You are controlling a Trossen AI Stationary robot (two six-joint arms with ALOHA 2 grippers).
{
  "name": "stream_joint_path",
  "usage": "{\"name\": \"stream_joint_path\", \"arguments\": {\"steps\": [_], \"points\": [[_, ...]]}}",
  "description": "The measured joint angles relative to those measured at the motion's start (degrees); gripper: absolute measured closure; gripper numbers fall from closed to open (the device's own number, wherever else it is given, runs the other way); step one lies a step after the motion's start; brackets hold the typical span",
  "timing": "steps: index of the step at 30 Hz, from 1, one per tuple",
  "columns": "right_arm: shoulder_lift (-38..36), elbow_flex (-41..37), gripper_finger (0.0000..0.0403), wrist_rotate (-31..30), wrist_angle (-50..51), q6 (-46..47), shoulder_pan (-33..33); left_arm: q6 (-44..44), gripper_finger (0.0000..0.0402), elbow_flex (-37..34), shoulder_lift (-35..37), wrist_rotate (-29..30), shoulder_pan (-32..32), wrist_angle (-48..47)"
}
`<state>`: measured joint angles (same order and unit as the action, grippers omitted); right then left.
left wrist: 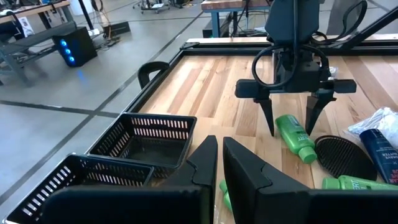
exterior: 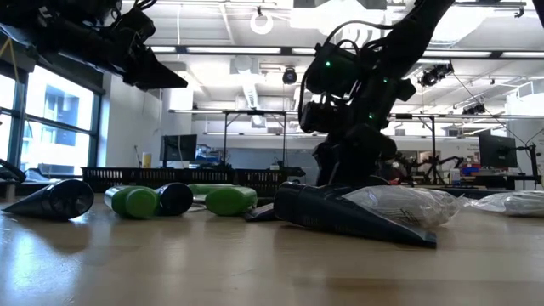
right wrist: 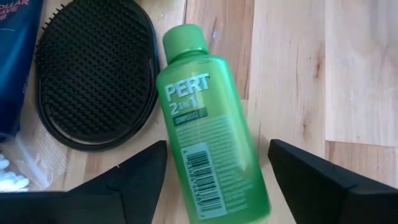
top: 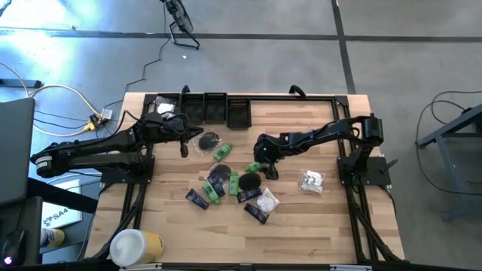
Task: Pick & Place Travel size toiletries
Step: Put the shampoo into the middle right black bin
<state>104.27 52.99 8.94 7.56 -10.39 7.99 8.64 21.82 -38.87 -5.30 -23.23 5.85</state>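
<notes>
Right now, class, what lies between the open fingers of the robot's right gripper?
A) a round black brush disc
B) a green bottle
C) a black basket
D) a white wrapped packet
B: the right wrist view shows the green bottle lying on the table between the spread fingers of the right gripper, with the black disc off to one side.

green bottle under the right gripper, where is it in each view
High view: green bottle just right of the table's middle, at the right gripper.
Low view: hidden behind the dark sachet; cannot tell.
Left wrist view: lying between the other arm's open fingers.
Right wrist view: centre, label up, between the open fingers.
Shared landmark: the round black brush beside it, also at and.
</notes>
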Motion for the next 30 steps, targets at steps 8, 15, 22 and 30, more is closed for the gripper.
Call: {"name": "stream_joint_path", "arguments": {"steps": [8,15,22,30], "points": [[0.0,0.0,0.0161,-1.6,-1.0,0.3,0.0,0.0,0.0378,0.0,0.0,0.0,0.0,0.0],[0.0,0.0,0.0163,-1.3,-1.4,2.5,0.0,0.0,0.0378,0.0,0.0,0.0,0.0,0.0],[0.0,0.0,0.0163,-1.4,-1.8,3.1,0.0,0.0,0.0378,0.0,0.0,0.0,0.0,0.0],[0.0,0.0,0.0163,-1.5,-2.3,3.7,0.0,0.0,0.0378,0.0,0.0,0.0,0.0,0.0]]}}
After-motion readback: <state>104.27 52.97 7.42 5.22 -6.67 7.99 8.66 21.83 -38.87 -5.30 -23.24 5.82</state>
